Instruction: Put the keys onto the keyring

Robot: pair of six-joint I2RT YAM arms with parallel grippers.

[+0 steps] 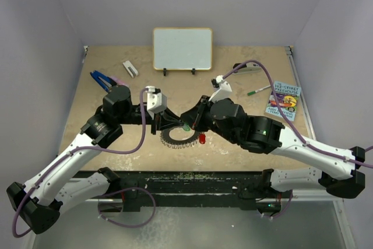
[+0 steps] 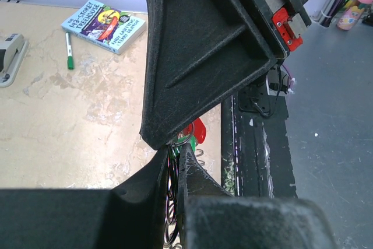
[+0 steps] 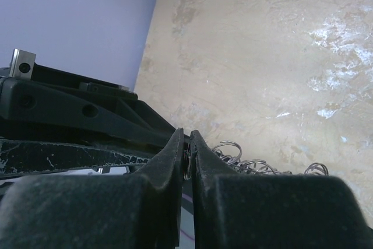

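Keyring (image 1: pixel 173 144): seen held in the air above the table (image 1: pixel 227 155), near its front edge, between the two grippers. A jagged fringe of small wire loops is noted around its rim.

Green key (image 1: pixel 186 126): found at the ring's upper right rim, directly under the tip of the right gripper (image 1: pixel 191 122). Whether it is already threaded on cannot be told.

Red key (image 1: pixel 202 139): seen just right of the ring, beside its rim. Contact is not resolved.

Left gripper (image 1: pixel 158 125): placed at the ring's upper left rim. In its wrist view the fingers are nearly together, with thin wire pinched in the gap, so it is read as clamped on the keyring.

Right gripper: fingers are pressed almost together, with a sliver of silver metal caught between them. Whether that metal belongs to the ring or a key cannot be told. The two grippers are tip to tip over the ring.

Further out: a whiteboard (image 1: pixel 182 48) is propped at the back, a book (image 1: pixel 283 101) and green-capped pen (image 1: pixel 258 90) lie at the right, and a blue-handled tool (image 1: pixel 102 79) lies at the left.
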